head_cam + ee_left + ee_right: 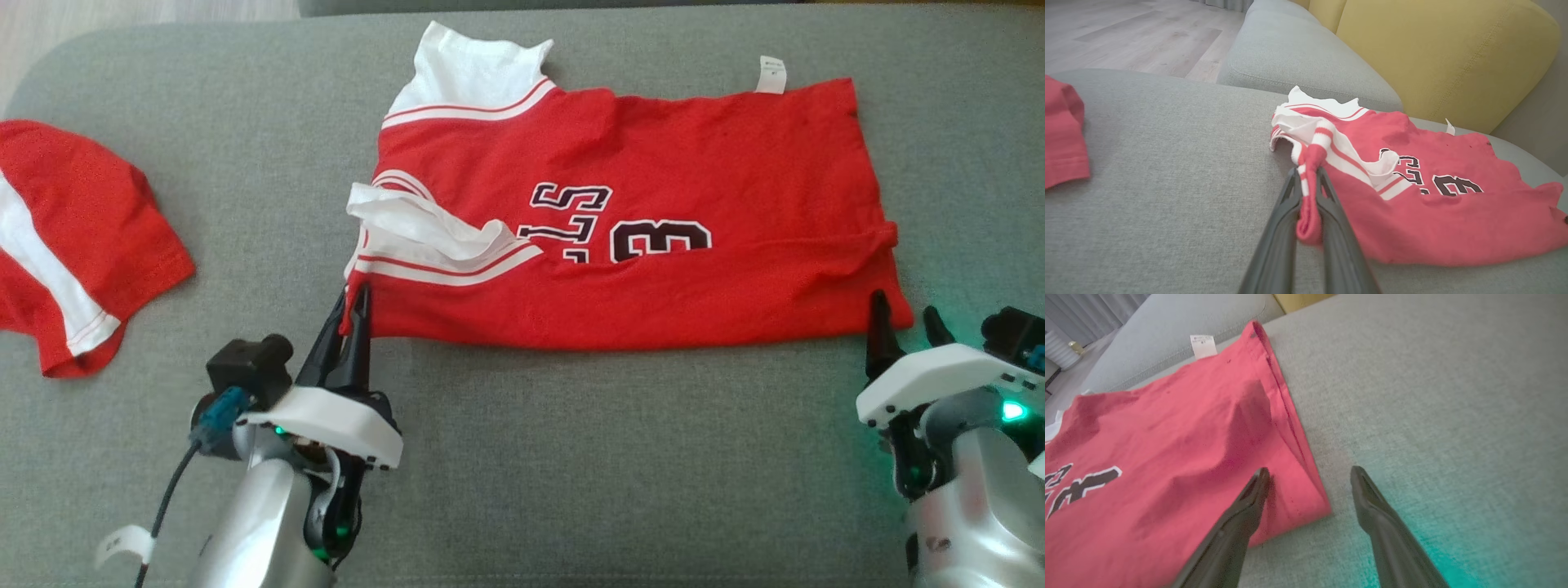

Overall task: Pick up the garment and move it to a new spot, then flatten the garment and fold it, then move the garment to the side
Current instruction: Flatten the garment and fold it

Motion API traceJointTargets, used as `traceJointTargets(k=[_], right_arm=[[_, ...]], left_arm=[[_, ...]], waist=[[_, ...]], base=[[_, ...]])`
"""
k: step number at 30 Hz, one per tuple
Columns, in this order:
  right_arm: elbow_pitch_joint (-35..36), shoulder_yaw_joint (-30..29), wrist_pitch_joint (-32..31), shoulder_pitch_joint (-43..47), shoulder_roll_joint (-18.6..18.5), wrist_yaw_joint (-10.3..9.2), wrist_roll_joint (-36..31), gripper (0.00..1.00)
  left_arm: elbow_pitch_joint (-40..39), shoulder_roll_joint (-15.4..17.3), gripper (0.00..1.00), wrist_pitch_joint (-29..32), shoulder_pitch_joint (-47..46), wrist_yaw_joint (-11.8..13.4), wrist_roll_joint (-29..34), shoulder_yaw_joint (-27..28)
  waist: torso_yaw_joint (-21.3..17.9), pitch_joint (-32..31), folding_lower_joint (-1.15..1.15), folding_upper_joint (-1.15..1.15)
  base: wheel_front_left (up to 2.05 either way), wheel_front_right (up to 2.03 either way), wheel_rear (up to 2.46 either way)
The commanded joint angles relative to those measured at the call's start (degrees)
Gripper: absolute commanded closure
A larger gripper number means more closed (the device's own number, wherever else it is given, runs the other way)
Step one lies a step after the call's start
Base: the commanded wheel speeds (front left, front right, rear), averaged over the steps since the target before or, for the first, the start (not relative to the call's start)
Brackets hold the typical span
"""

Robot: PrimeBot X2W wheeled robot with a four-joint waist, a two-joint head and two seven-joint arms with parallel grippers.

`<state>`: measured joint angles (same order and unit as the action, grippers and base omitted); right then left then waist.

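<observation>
— Where's the jersey?
— The red jersey (pixel 653 269) lies spread on the grey sofa cushion (pixel 571 457). My left gripper (pixel 353 296) pinches its near-left corner; my right gripper (pixel 906 309) gapes wide astride the near-right corner, holding nothing.

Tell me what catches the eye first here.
A red jersey with white trim lies spread across the grey sofa seat. The left pincer is shut on its near left corner, while the right pincer stands open astride the near right corner. Another red garment sits at the far left edge.
</observation>
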<state>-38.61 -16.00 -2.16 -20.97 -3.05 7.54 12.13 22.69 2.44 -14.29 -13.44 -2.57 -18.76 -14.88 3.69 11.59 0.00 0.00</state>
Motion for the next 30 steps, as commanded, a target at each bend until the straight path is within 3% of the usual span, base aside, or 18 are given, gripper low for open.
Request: traceJointTargets(k=[1, 4, 5, 6, 7, 21, 30], right_arm=[[0.19, 0.54, -0.2, -2.86, 0.07, -0.05, -0.85, 0.0], [-2.56, 0.53, -1.2, -4.56, 0.12, -0.05, -0.25, 0.0], [-3.3, 1.0, -1.52, -4.93, 0.13, -0.05, 0.1, 0.23], [-3.88, 1.35, -1.51, -5.22, 0.14, -0.05, 0.37, 0.71], [-4.22, 1.76, -1.09, -5.43, 0.15, -0.05, 0.39, 1.0], [-6.44, 3.05, 2.79, -2.96, -2.53, -0.05, -0.82, 1.0], [-3.72, 2.99, -2.09, 2.62, -4.51, -0.05, -0.66, 1.0]], left_arm=[[-2.13, 0.45, 1.0, -0.7, -1.73, 0.07, 0.02, 1.17], [-2.08, 0.45, 1.0, -0.7, -2.07, 0.17, -0.32, 0.73], [-1.85, 0.45, 1.0, -0.7, -2.16, 0.2, -0.36, 0.59], [-1.51, 0.44, 1.0, -0.71, -2.2, 0.24, -0.39, 0.48], [-1.0, 0.44, 1.0, -0.71, -2.18, 0.26, -0.56, 0.37], [4.5, 0.44, 1.0, -0.71, 0.66, 0.03, -0.7, 1.25], [6.74, 0.84, 1.0, -0.41, 6.56, -2.31, -5.73, 2.17]], waist=[[0.1, 0.55, 0.0, 0.0], [0.15, 0.97, 0.0, 0.0], [0.12, 1.01, 0.0, 0.0], [0.07, 0.97, 0.0, 0.0], [0.01, 0.89, 0.0, 0.0], [-0.57, -5.21, 0.0, 0.0], [-1.19, -8.8, 0.0, 0.0]], base=[[0.0, 0.0, 0.0], [0.0, 0.0, 0.0], [0.0, 0.0, 0.0], [0.0, 0.0, 0.0], [0.0, 0.0, 0.0], [0.0, 0.0, 0.0], [0.0, 0.0, 0.0]])
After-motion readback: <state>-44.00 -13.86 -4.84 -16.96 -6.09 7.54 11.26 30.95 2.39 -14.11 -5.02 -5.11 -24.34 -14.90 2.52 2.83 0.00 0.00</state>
